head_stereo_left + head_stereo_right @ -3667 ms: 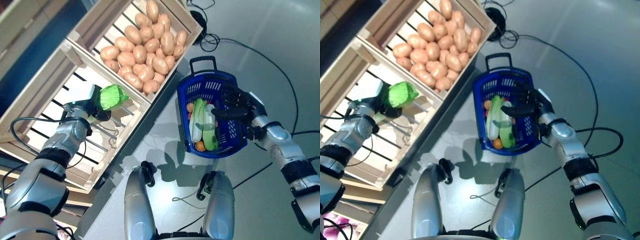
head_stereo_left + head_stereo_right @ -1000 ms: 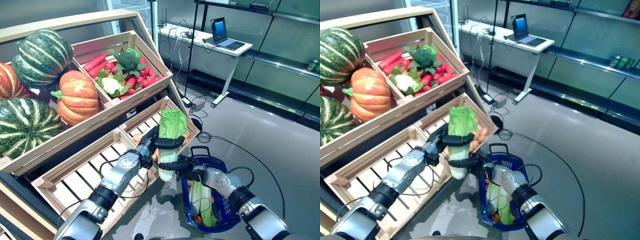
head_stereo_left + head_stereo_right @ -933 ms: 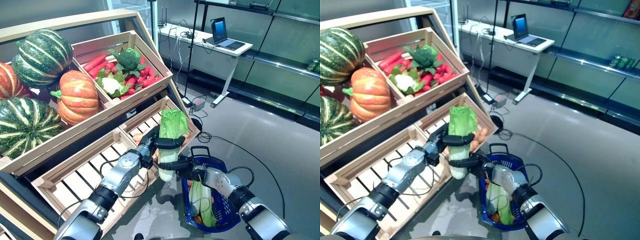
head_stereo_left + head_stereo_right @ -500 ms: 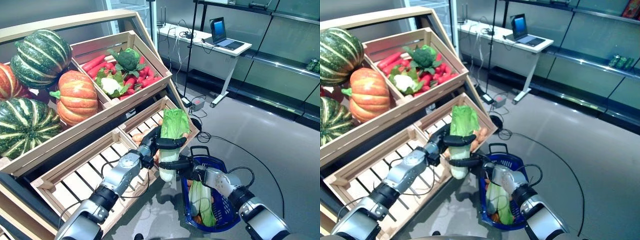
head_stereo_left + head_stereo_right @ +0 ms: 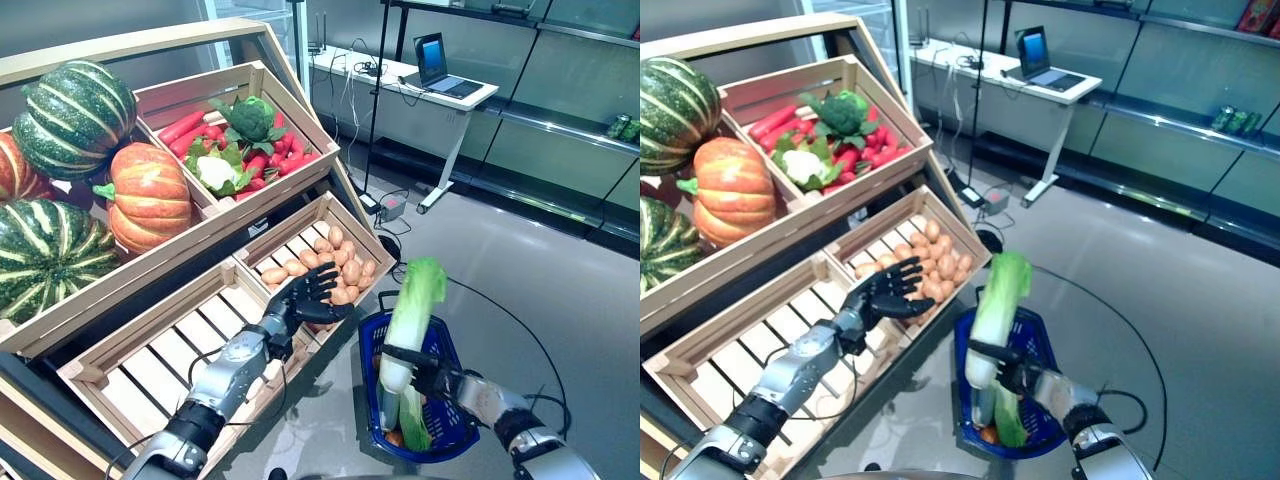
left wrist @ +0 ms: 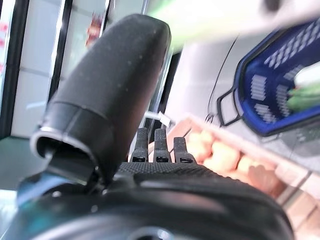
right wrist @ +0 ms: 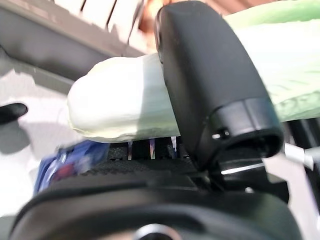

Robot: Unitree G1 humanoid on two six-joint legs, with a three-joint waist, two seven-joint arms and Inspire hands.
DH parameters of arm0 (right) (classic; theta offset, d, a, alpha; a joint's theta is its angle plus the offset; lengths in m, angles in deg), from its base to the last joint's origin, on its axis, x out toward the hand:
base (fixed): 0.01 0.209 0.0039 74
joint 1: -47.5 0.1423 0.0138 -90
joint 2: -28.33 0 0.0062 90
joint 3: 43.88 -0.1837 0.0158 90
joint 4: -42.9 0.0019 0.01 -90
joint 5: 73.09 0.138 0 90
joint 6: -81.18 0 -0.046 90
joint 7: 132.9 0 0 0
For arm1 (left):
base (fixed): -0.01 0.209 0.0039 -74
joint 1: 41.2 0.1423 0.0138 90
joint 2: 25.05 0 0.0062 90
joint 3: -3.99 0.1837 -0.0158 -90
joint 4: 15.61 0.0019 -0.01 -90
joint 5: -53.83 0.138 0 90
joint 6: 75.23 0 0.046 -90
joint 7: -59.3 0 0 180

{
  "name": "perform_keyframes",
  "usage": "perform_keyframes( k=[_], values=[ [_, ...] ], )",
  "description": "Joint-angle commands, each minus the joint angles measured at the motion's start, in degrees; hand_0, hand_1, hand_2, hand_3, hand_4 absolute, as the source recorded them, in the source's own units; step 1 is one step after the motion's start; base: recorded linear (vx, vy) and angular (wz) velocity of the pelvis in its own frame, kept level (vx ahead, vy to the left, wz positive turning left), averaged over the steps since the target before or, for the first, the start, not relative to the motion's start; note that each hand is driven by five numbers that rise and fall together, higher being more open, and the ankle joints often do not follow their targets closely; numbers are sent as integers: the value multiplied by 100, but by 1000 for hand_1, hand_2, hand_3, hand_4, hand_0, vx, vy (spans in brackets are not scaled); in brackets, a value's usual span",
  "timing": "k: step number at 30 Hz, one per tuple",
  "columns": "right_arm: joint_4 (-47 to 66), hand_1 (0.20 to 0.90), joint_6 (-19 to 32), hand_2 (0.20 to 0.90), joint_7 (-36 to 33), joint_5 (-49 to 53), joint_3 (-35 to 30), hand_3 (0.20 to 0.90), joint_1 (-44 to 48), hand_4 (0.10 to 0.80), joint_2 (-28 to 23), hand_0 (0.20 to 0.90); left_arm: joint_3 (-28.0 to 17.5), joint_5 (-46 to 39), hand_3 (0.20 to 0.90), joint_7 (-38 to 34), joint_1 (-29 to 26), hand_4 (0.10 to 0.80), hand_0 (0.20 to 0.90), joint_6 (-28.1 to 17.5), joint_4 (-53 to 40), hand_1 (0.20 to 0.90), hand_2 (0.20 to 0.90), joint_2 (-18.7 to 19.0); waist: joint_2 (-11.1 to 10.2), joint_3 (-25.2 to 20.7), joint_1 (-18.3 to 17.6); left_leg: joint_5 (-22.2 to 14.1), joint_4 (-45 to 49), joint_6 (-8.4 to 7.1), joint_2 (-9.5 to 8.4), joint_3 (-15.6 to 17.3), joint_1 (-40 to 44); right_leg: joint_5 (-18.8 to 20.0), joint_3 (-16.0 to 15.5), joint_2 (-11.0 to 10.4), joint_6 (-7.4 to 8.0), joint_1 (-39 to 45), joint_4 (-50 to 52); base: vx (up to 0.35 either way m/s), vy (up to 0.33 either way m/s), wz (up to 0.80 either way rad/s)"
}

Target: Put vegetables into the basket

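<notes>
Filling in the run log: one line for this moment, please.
right hand: gripping pale-green napa cabbage | over blue plastic basket | left hand: open

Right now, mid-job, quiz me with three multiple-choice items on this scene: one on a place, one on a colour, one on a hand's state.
1. Where is the cabbage?
A. in the potato crate
B. above the basket
C. on the floor

2. What colour is the basket?
A. blue
B. red
C. grey

3. The left hand is:
A. shut on the cabbage
B. open
C. shut on a potato

Key: B, the right hand holds it upright over the basket; A, its walls are blue; B, its fingers spread over the potatoes.
</notes>
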Motion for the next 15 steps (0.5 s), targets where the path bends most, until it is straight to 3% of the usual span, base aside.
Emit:
perform_keyframes(
  k=[1,11,15],
  values=[
    [-53,300,602,300,145,347,-628,300,624,400,-298,300,-570,-38,900,-222,-485,800,900,-750,89,900,900,220,93,-267,230,-541,8,-188,220,41,197,606,135,-290,-120,-393,-222,0,0,0],
    [-685,300,862,300,8,5,-1140,300,793,400,-838,300,-1000,84,900,-377,-292,800,900,-540,557,900,900,396,94,-164,287,-517,8,-164,198,136,300,528,93,-258,-157,-427,-5,32,-5,-3],
    [-866,300,1033,300,-274,76,-961,300,1270,400,-938,300,-802,-97,900,-491,-544,800,900,-654,673,900,900,407,154,264,377,-633,844,-194,247,-15,-288,200,217,-412,-230,-977,928,-246,0,-14]
  ],
)
